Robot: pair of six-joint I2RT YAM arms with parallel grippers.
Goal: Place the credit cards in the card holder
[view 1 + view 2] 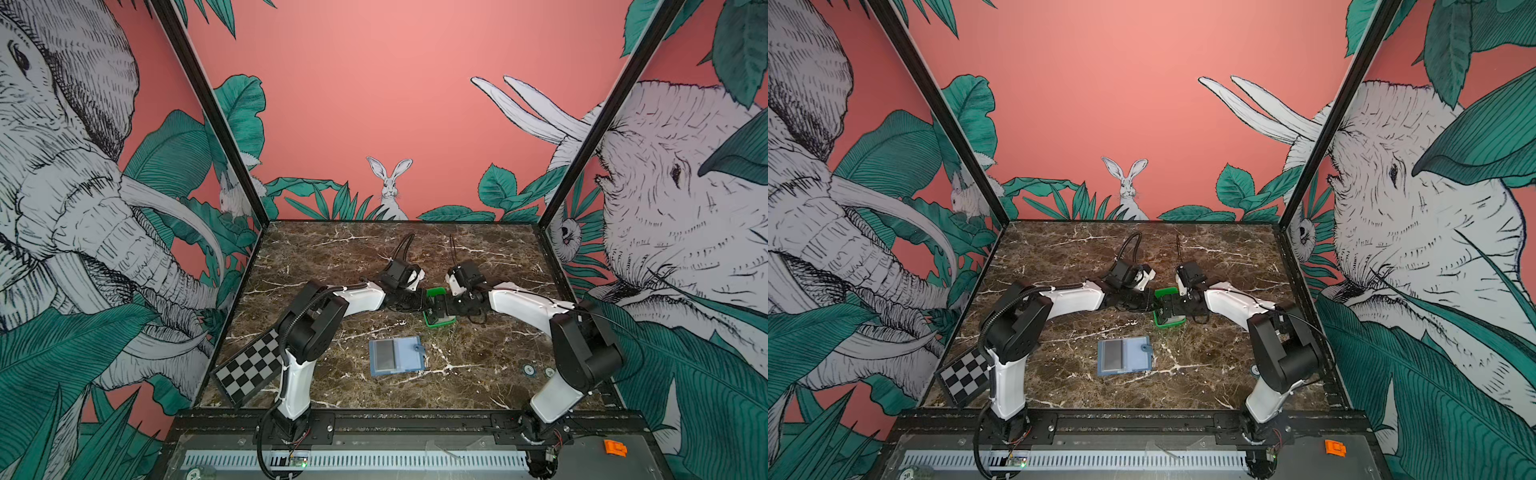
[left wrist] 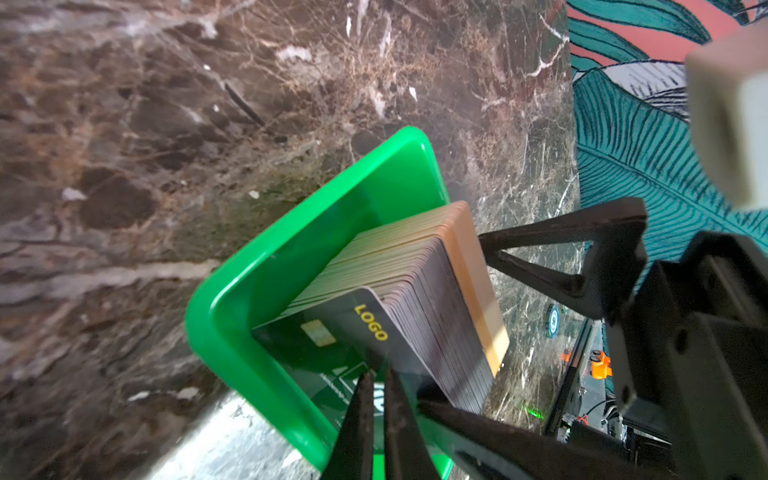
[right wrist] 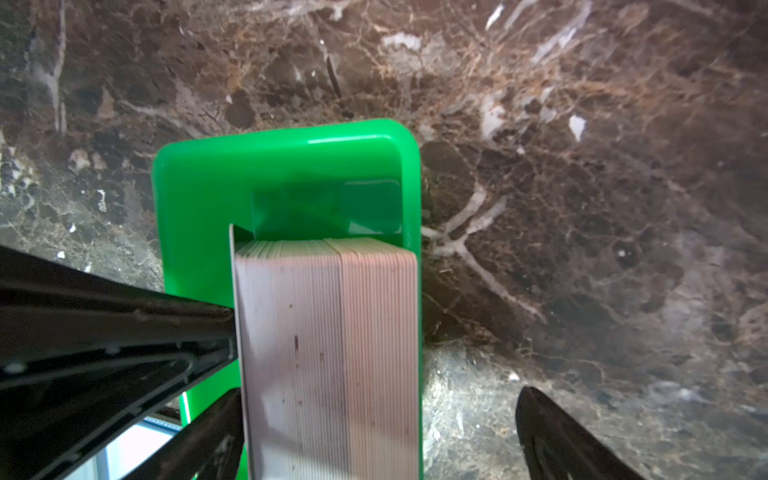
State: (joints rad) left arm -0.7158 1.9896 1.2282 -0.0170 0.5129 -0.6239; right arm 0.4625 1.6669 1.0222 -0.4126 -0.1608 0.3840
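Take the green tray (image 1: 435, 292) as your landmark: it sits on the marble counter (image 1: 332, 257), and both arms meet over it.

The credit cards (image 2: 419, 270) stand on edge as one thick stack inside the tray, packed against one of its long walls; the rest of the tray floor is bare green. The outermost card on the side away from your left arm is beige. The front card (image 2: 345, 328), black with a yellow "LOGO" and a chip, faces your left arm.

Your left jaws are closed almost completely, their tips at the face of that front card. In the right wrist view the same card stands a little proud of the stack (image 3: 332, 353).

Your right jaws stand wide open and straddle the stack without gripping it: one of the fingers (image 2: 561, 249) is by the beige side, the other by the black side.

The card holder (image 1: 397, 356) lies open and flat on the counter, apart from the tray, on the side toward the arm bases. A grey rectangle (image 1: 384, 355) shows in the half away from its snap tab (image 1: 419, 348).
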